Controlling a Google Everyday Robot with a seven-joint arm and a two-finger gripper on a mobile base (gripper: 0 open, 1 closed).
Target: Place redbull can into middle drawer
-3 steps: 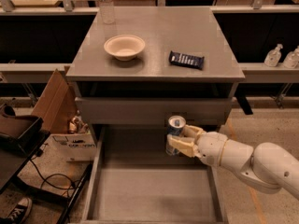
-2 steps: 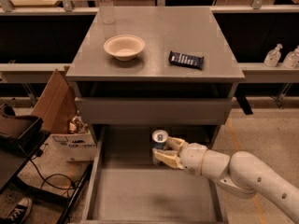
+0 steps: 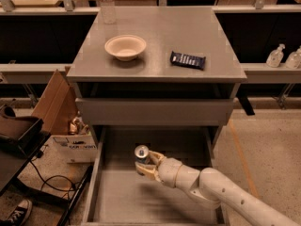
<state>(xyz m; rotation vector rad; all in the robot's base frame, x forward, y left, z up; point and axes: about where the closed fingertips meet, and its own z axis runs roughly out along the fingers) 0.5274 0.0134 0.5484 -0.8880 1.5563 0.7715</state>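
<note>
The gripper [image 3: 145, 165] sits in the lower centre of the frame, its arm reaching in from the lower right, and its cream fingers [image 3: 154, 157] are clasped around the redbull can [image 3: 141, 155]. The can stands upright over the open middle drawer [image 3: 123, 200], left of the drawer's centre; whether it touches the floor cannot be told. On the cabinet top above are a paper bowl [image 3: 125, 46], a dark snack bar [image 3: 187, 60] and a clear plastic bottle [image 3: 107, 4].
</note>
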